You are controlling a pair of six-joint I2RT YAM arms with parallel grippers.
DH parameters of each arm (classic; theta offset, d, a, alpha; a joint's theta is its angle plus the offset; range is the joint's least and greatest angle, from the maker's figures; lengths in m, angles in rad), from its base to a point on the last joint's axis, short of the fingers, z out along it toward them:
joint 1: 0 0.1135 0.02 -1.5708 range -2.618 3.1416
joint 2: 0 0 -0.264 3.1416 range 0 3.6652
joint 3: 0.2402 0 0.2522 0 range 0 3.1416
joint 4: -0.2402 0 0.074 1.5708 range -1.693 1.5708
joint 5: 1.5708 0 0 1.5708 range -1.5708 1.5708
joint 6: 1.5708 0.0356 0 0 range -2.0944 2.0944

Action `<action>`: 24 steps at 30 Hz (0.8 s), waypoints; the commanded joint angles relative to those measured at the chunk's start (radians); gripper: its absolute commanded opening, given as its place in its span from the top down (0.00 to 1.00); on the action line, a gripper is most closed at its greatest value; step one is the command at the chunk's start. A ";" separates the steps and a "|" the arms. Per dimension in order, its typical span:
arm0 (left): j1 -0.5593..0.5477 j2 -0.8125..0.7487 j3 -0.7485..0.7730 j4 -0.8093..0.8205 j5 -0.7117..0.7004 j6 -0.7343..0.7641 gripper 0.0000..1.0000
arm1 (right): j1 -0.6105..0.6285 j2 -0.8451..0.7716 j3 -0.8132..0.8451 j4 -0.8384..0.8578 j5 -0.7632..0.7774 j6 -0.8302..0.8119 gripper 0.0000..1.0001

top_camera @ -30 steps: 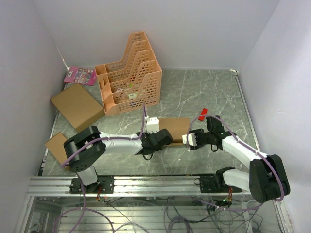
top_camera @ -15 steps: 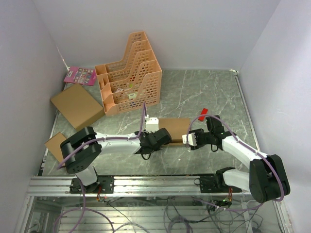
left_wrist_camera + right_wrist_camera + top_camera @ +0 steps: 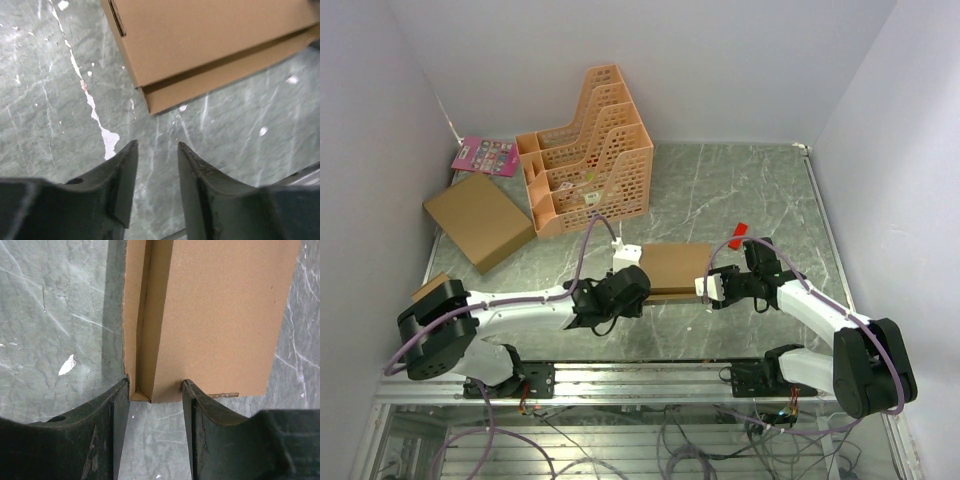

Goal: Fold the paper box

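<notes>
The paper box point(image 3: 675, 268) lies closed and flat on the marble table, brown, with a lid over a shallow wall. My left gripper point(image 3: 635, 290) hovers just off its left end. In the left wrist view that gripper point(image 3: 157, 147) is open with only table between its fingers, and the box corner point(image 3: 200, 55) sits a little ahead of the tips. My right gripper point(image 3: 710, 288) is at the box's right end. In the right wrist view it point(image 3: 156, 387) is shut on the box's near corner point(image 3: 150, 392), one finger on the outer wall and the other on the lid.
An orange file rack point(image 3: 588, 155) stands at the back. A larger flat cardboard box point(image 3: 478, 220) lies at the left, a smaller one point(image 3: 432, 288) sits half hidden by my left arm. A pink card point(image 3: 485, 155) and a red scrap point(image 3: 738, 231) lie on the table.
My left gripper opened and drew back leftward off the box's left end, its arm swinging left as the gripper rose. The right gripper and the box stayed put.
</notes>
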 commanded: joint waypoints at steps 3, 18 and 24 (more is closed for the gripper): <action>0.012 0.047 -0.031 0.056 0.115 0.160 0.41 | 0.016 0.032 -0.013 -0.066 0.028 0.029 0.56; 0.096 0.239 0.033 0.150 0.096 0.418 0.37 | 0.020 0.040 -0.011 -0.065 0.032 0.028 0.56; 0.104 0.211 0.037 0.178 0.033 0.419 0.55 | 0.020 0.043 -0.012 -0.065 0.033 0.027 0.56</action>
